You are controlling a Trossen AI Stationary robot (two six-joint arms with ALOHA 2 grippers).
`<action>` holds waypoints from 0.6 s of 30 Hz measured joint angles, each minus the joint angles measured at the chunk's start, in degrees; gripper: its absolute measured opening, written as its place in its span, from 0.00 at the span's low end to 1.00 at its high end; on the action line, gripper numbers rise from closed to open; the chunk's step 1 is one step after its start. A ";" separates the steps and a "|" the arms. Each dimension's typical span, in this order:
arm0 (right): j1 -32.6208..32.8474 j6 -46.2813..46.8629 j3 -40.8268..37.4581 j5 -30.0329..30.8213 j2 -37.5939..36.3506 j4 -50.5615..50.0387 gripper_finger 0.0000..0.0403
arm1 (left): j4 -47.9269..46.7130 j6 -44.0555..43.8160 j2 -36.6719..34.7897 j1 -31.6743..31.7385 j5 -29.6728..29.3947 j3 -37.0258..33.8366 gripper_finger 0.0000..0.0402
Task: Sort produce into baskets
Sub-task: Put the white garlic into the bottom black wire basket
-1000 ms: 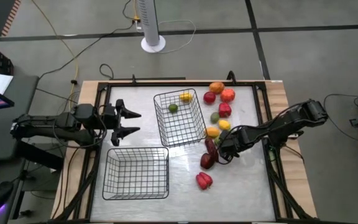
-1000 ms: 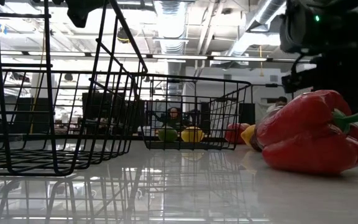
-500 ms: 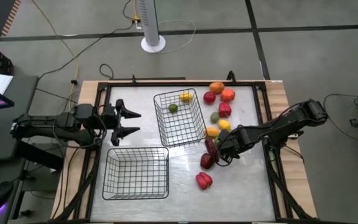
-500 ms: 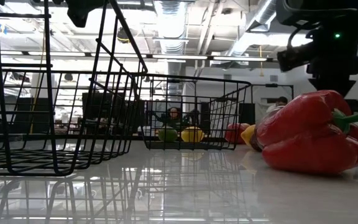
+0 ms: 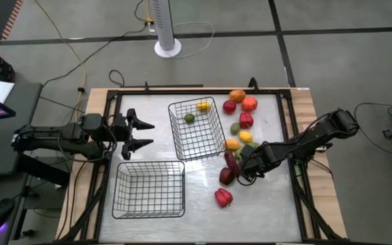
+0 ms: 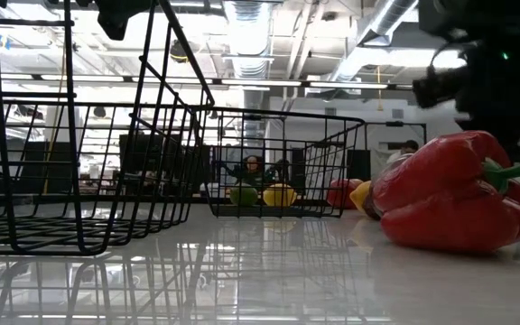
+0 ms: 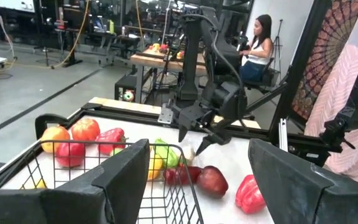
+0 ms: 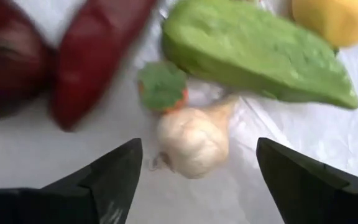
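Observation:
My right gripper (image 5: 242, 167) is open and hovers over the produce cluster at the table's right. In the right wrist view its fingers (image 8: 194, 152) stand on either side of a white garlic (image 8: 193, 140) without touching it. A green piece (image 8: 260, 53), a red chili (image 8: 98, 56) and a dark maroon piece (image 8: 5, 62) lie around the garlic. The far basket (image 5: 196, 128) holds a yellow piece (image 5: 203, 106) and a green piece (image 5: 189, 118). The near basket (image 5: 150, 189) holds nothing. My left gripper (image 5: 143, 134) waits open at the table's left.
More produce lies along the right side: orange (image 5: 237, 95) and red (image 5: 229, 107) pieces at the far end, and a red bell pepper (image 5: 223, 197) nearest the front, large in the low view (image 6: 454, 194). A person (image 7: 253, 53) sits beyond the table.
My right gripper has risen a little over the produce and stays open. Nothing else has moved.

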 joint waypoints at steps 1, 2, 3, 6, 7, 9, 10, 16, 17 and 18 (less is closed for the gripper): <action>0.14 0.35 -1.17 0.00 0.00 0.84 0.86 | -0.05 0.00 0.00 0.00 0.00 0.00 0.65; 0.26 0.57 -2.28 0.05 0.00 2.06 0.86 | -0.11 0.00 0.00 0.00 0.00 0.00 0.65; 0.25 0.88 -3.29 0.24 0.00 3.24 0.85 | -0.13 0.00 0.01 0.00 0.00 0.00 0.65; 0.24 1.66 -4.97 1.66 0.02 4.65 0.83 | -0.11 0.00 0.02 0.00 0.00 0.00 0.65; 0.15 1.67 -5.38 1.80 0.00 5.16 0.82 | -0.13 0.00 0.01 0.00 -0.01 0.00 0.65; 0.11 1.64 -5.97 1.77 0.02 5.83 0.80 | -0.11 0.04 0.02 0.00 -0.02 0.00 0.65; 0.11 1.60 -6.13 1.77 0.02 5.97 0.79 | -0.09 0.18 0.02 0.00 -0.02 0.00 0.65; 0.11 1.01 -7.21 1.77 0.02 8.28 0.69 | -0.04 0.45 0.00 0.00 -0.48 0.00 0.65; 0.11 1.02 -7.52 1.77 0.02 9.00 0.68 | -0.04 0.28 0.02 0.00 -0.48 0.00 0.65; 0.11 1.03 -7.90 1.77 0.02 9.96 0.66 | -0.04 0.11 0.02 0.00 -0.48 0.00 0.65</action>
